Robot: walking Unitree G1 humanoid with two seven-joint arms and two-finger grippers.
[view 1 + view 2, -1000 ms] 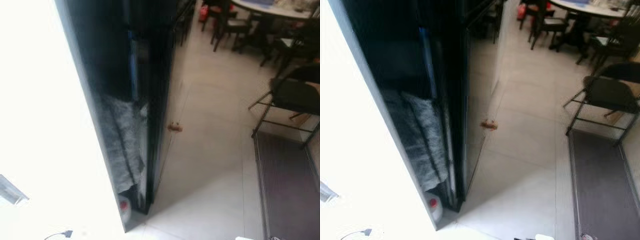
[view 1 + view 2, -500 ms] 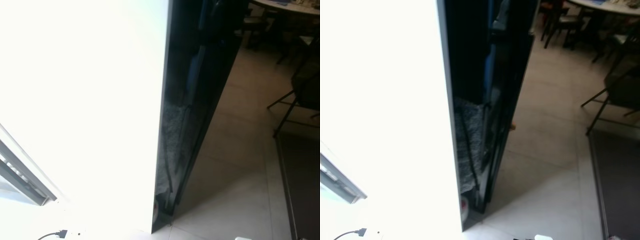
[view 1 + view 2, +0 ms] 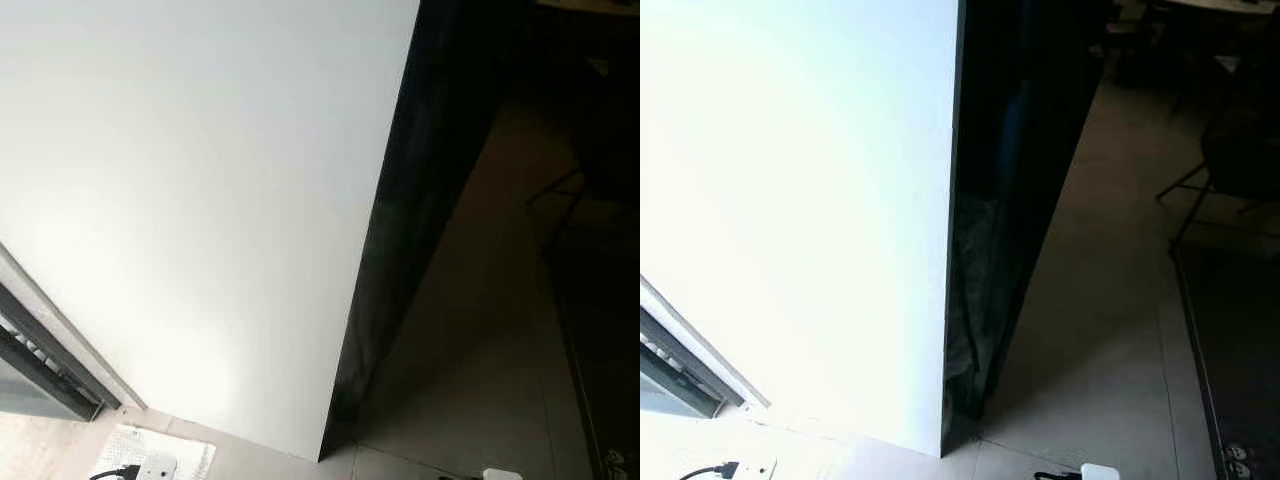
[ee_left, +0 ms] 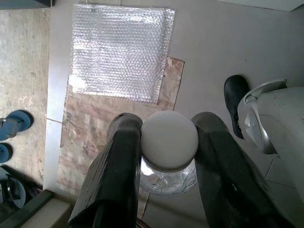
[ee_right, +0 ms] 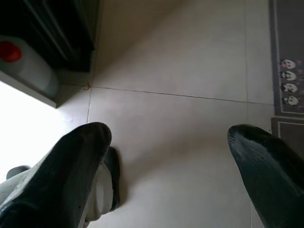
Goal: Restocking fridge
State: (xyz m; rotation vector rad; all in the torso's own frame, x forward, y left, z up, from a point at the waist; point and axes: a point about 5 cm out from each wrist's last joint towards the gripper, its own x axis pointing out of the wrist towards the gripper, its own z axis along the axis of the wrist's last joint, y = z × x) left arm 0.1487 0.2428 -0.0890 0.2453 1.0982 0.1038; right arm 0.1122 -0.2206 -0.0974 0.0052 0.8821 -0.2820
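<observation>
— pale floor tiles (image 5: 190,61) run beside a big white panel (image 3: 200,180). any containers?
— one clear jar (image 4: 169,161), white lid, contents unclear, pinched in the left gripper (image 4: 166,142); one red-capped jug (image 5: 26,66) at the panel's corner.
— right gripper (image 5: 171,142)?
— spread wide, holding nothing.

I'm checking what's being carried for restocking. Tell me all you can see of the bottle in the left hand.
The bottle has a round white ribbed cap and a clear body with a silvery shine below it. Seen from above, it looks upright, clamped at the neck between the two black fingers of the left hand, above the tiled floor. Its contents cannot be made out.
</observation>
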